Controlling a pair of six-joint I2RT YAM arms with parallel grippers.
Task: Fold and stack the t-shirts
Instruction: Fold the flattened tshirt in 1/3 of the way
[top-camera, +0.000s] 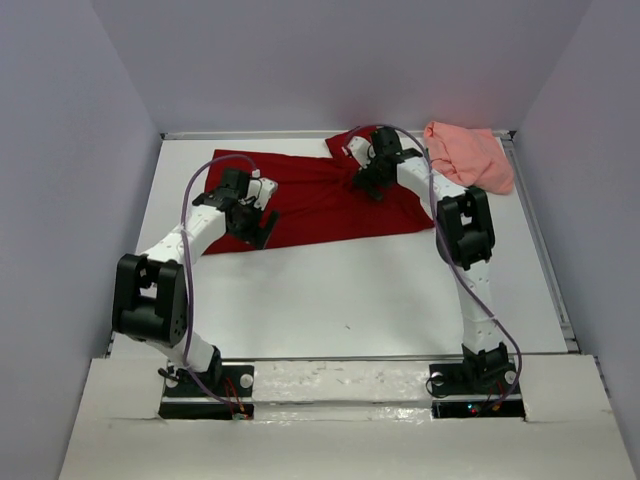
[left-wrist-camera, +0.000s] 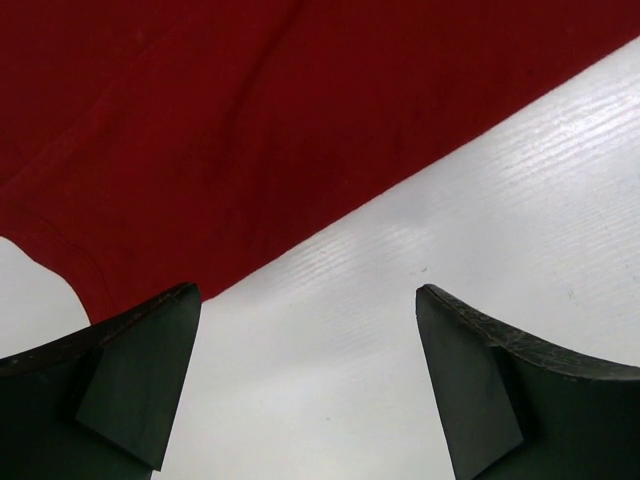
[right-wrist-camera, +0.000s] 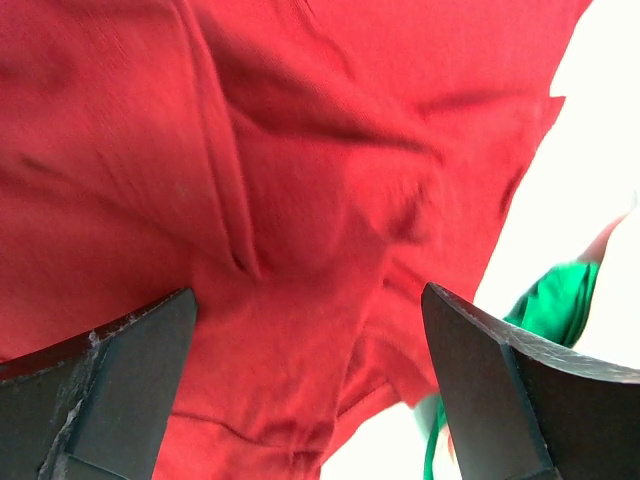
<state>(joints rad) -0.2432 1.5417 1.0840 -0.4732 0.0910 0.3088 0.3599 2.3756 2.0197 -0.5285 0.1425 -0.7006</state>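
Both jaws wide apart over dark red t-shirt (top-camera: 320, 200); salmon pink t-shirt (top-camera: 470, 155), green fabric (right-wrist-camera: 555, 295) alongside

A spread t-shirt (top-camera: 310, 205) lies on the far half of the table (top-camera: 350, 300), left of centre. A bunched t-shirt (top-camera: 470, 155) sits just right of it, in the far right corner. The left gripper (top-camera: 262, 228) hangs over the spread t-shirt's near left edge, and the right gripper (top-camera: 368, 188) over its far right part.

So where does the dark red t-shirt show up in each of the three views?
Top external: dark red t-shirt spread across the far middle of the table.
Left wrist: fills the upper left, its edge running diagonally.
Right wrist: rumpled, fills most of the picture.
Shared landmark: the white table bordering the shirt's edge.
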